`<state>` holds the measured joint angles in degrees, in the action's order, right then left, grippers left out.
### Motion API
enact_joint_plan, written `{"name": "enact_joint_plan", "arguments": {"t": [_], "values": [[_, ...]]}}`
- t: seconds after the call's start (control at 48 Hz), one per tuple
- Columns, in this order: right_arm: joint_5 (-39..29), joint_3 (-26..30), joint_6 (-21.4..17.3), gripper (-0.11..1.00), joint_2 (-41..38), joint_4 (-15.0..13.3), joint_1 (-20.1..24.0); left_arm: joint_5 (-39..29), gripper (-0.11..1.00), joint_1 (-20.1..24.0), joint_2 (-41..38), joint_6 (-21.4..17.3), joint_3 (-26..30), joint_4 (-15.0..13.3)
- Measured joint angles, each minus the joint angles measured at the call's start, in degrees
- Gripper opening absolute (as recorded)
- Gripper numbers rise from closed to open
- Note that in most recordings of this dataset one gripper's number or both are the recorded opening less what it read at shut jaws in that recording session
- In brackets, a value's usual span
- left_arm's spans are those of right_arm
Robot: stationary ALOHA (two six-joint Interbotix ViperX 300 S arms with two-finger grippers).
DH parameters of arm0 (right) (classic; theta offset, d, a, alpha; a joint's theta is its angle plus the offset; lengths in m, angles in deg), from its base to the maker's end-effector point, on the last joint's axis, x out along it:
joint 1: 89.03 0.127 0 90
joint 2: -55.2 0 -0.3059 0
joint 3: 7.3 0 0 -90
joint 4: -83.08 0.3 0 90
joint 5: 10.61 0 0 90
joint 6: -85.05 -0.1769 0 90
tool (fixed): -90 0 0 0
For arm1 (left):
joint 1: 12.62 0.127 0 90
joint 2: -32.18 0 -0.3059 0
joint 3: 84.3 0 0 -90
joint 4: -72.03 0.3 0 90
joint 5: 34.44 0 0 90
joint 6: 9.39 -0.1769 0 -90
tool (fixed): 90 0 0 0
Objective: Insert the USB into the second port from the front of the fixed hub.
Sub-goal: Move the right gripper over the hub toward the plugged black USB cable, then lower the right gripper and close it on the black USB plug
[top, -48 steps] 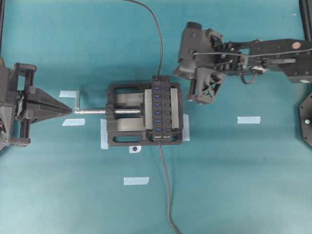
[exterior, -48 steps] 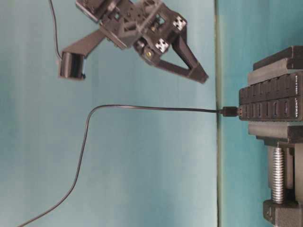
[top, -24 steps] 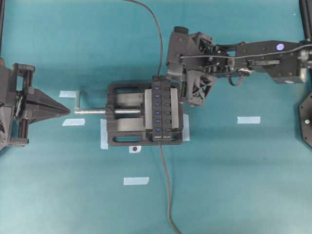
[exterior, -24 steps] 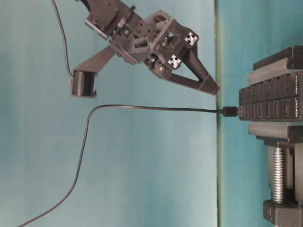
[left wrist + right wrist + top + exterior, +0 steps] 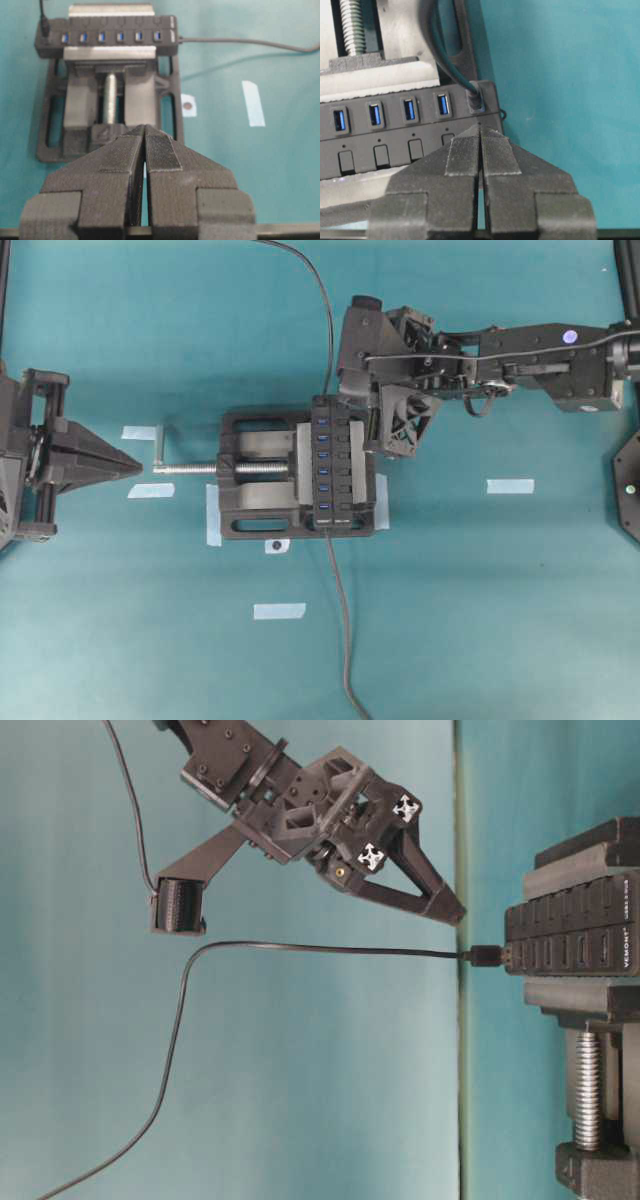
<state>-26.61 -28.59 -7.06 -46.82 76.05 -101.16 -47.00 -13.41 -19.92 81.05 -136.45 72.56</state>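
Note:
The fixed hub (image 5: 335, 465) is a black bar with blue ports, clamped in a vise. The USB plug (image 5: 327, 400) stands in the hub's endmost port, at the top end in the overhead view; its thin cable (image 5: 320, 300) runs away upward. The plug also shows in the right wrist view (image 5: 475, 100) and the table-level view (image 5: 487, 956). My right gripper (image 5: 380, 435) is shut and empty, its tips (image 5: 480, 130) just above the hub's button row beside the plug. My left gripper (image 5: 135, 465) is shut and empty, left of the vise.
The black vise (image 5: 260, 475) has a silver screw (image 5: 190, 468) pointing at my left gripper. The hub's own lead (image 5: 343, 640) runs toward the front edge. Tape strips (image 5: 510, 486) lie on the teal table.
My right gripper has moved left and down, a little closer to the hub's plug end. The left arm, the plug and the hub have not moved.

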Motion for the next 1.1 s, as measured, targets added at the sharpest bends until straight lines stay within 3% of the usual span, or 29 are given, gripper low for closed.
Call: {"name": "enact_joint_plan", "arguments": {"t": [0.229,0.396,0.5,0.646,0.729,1.105], "values": [[0.35,0.09,-0.09,0.03,0.0,0.0,0.0,0.0,0.0,0.09,0.35,0.0,0.0,0.0],[0.44,0.0,0.0,0.14,0.09,0.0,0.09,-0.09,0.0,0.09,1.05,0.09,0.0,0.0],[0.44,0.09,-0.09,0.35,0.0,0.0,0.09,-0.09,0.0,0.09,1.32,0.0,0.0,0.0],[1.49,0.09,-0.09,0.76,0.0,0.0,0.09,-0.18,0.0,0.09,1.67,0.0,0.0,0.0],[2.2,0.09,-0.09,0.93,-0.35,0.0,0.09,-0.18,0.0,0.0,1.67,0.0,0.0,0.0],[3.69,0.18,-0.09,0.89,-0.88,0.0,0.0,-0.18,0.0,0.0,1.67,0.0,0.0,0.0]]}}
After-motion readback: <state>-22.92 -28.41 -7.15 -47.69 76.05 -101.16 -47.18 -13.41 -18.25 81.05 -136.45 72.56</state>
